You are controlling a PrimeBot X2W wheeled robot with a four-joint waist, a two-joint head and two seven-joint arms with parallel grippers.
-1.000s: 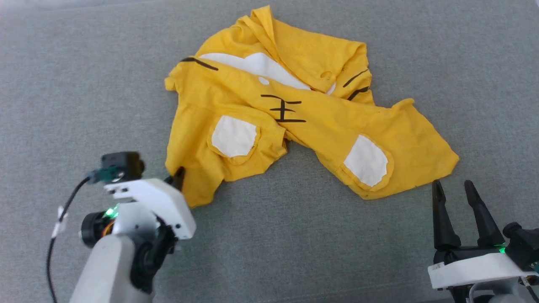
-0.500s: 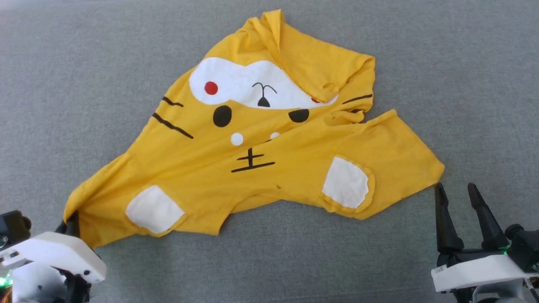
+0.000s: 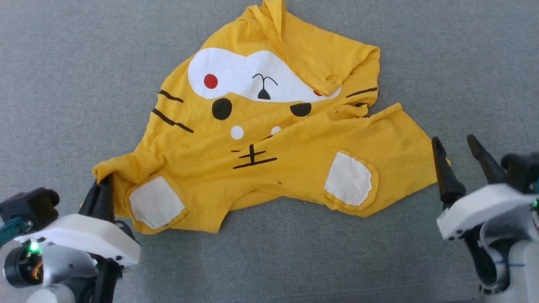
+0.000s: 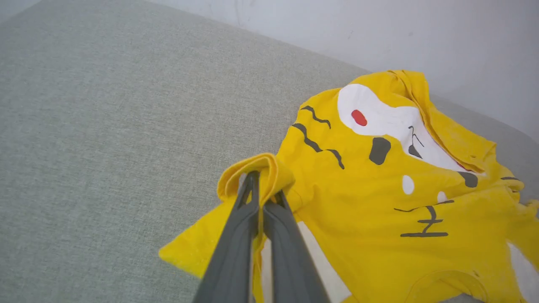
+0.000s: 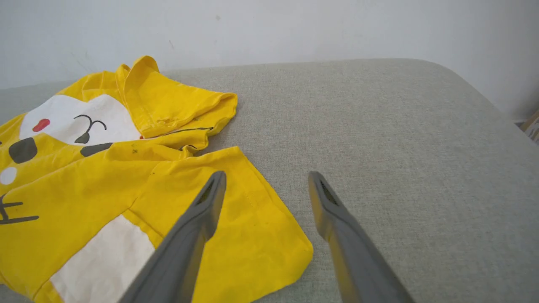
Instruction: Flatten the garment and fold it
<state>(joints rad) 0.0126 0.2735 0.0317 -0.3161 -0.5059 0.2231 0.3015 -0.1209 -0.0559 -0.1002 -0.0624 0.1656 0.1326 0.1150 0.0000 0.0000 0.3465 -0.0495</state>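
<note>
The garment (image 3: 269, 139), a light, limp cotton shirt that should drape and crease easily, lies half-spread on the grey cushion (image 3: 63, 84), one corner pinched by the clenched left gripper (image 3: 104, 185), while the right gripper (image 3: 454, 141) gapes empty just beside the opposite sleeve hem, the sensible hold.

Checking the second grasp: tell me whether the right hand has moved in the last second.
Yes. The right hand has gone forward, up the head view: from below the garment's right corner to level with it.
</note>
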